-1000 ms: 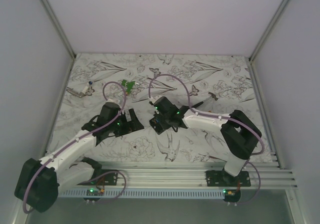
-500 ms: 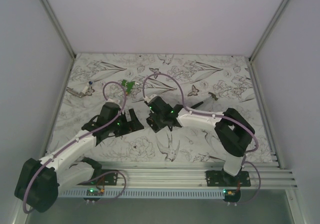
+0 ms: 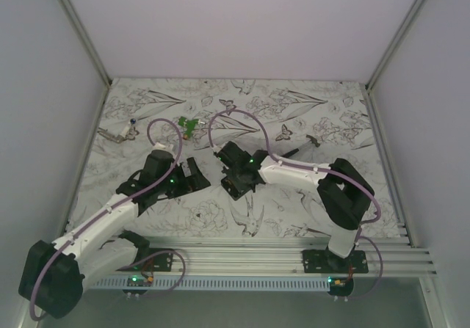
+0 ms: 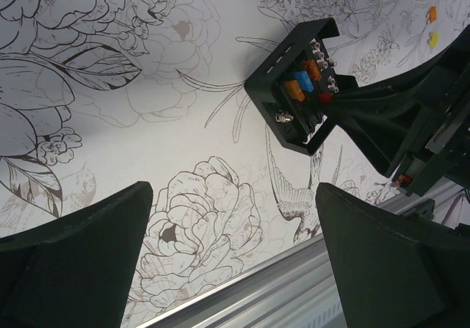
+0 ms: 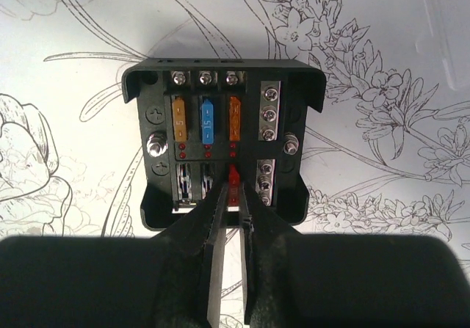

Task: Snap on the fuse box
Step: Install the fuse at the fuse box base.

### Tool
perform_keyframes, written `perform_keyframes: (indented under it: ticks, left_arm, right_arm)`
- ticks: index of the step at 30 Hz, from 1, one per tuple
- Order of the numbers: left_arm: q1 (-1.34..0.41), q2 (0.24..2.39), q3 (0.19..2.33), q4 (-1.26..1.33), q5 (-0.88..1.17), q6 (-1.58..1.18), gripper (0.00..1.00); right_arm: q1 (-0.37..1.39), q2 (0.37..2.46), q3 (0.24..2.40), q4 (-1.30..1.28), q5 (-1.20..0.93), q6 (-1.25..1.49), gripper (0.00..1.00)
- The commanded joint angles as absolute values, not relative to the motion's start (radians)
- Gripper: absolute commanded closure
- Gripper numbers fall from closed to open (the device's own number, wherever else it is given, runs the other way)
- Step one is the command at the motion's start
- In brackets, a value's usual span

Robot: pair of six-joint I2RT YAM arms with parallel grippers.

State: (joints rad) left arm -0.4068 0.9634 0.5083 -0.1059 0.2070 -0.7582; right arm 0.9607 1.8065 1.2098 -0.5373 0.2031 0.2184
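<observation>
Since the earlier overhead frame: slight shift of the right wrist toward frame left, elbow drawn in with it; left arm pulled back a little toward lower left.

Right gripper (image 5: 233, 190): jaws almost together with a thin slit between them, tips either side of a small red blade fuse (image 5: 233, 175) at frame centre. Unable to tell whether pinching it or already let go.

Small black square plastic fuse box (image 5: 220, 146): flat on the white flower-printed table cover (image 5: 66, 64), open face up, centre of the right wrist view. Orange, blue and orange fuses seated in the upper row; the red one in the lower row, with bare metal clips to its left.

Left gripper (image 4: 231, 196): spread wide, nothing between the fingers, near the box but apart from it, giving no bracing.

Further out: loose orange fuse (image 4: 431, 12) and loose yellow fuse (image 4: 432, 39) at upper right of the left wrist view; small green plastic piece (image 3: 189, 125) upper left of centre overhead; thin black stick-like tool (image 3: 301, 148) right of centre.

Risks, as judged:
- Red fuse possibly not fully home; likely to lift out if the tips withdraw before clearing it.
- Box unrestrained; sliding or tipping under any off-centre downward push.
- Narrow tips liable to snag neighbouring clips on retreat.
</observation>
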Motion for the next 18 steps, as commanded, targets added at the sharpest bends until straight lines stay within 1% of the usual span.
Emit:
perform_keyframes:
  ticks: [1,4,7,13,18]
  left_arm:
    - [-0.413,0.951,0.512,-0.135,0.192,-0.746,0.01]
    - [-0.413,0.953,0.514,-0.136,0.193,-0.743,0.00]
    - [-0.413,0.954,0.516,-0.138,0.192,-0.741,0.00]
    - [-0.413,0.960,0.518,-0.137,0.193,-0.740,0.01]
    - [-0.413,0.962,0.518,-0.136,0.193,-0.739,0.01]
  right_arm:
    - [0.964,1.794,1.262,-0.577,0.173,0.206,0.81]
    - [0.962,1.793,1.270,-0.573,0.165,0.206,0.73]
    - [0.958,1.790,1.272,-0.568,0.161,0.208,0.70]
    - [0.939,1.800,1.275,-0.566,0.174,0.212,0.73]
    - [0.933,1.811,1.274,-0.559,0.172,0.213,0.80]
